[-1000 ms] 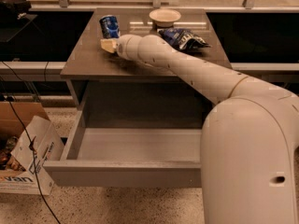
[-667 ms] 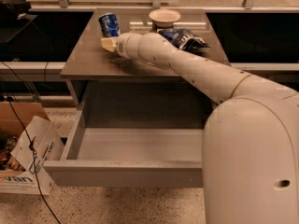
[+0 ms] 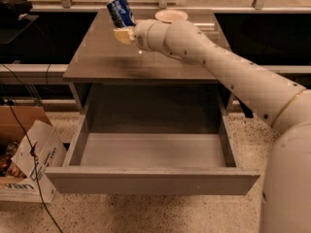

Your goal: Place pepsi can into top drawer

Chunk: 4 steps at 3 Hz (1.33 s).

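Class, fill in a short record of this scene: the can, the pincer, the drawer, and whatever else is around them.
can: blue, tilted, held above the cabinet's back left
pincer: shut on the can's lower end
drawer: pulled open, nothing visible inside
cabinet: brown top, bowl near its back edge
box: cardboard, on the floor left of the drawer

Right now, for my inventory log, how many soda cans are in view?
1: the pepsi can, tilted, held by the gripper over the cabinet top, far side. The arm may hide others.
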### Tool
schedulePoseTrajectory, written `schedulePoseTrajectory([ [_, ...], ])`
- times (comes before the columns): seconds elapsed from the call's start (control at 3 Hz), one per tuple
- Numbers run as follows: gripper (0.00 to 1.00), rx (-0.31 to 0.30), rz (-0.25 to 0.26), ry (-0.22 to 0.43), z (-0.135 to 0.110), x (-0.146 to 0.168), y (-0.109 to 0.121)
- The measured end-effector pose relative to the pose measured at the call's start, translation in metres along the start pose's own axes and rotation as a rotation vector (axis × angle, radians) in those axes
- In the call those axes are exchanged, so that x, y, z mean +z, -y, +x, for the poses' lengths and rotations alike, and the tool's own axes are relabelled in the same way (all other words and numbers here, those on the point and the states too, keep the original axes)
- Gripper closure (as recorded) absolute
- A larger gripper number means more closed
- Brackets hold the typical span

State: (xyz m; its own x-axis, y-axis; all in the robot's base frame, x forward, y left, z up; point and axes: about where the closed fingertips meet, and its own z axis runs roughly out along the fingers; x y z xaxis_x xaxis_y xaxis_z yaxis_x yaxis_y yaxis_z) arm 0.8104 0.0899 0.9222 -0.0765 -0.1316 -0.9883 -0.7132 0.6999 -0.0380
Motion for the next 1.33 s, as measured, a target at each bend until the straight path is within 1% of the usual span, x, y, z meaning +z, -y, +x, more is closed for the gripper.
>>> schedulePoseTrajectory([
  [0.33, 1.00, -0.085, -0.123, -0.027, -0.008, -0.064, -0.038],
  [0.67, 1.00, -0.110, -0.214, -0.117, 0.011, -0.130, -0.075],
  [1.0, 1.00, -0.097, -0.269, -0.264, 0.040, -0.181, -0.109],
  [1.33, 1.00, -0.049, -0.289, -0.436, 0.081, -0.216, -0.131],
])
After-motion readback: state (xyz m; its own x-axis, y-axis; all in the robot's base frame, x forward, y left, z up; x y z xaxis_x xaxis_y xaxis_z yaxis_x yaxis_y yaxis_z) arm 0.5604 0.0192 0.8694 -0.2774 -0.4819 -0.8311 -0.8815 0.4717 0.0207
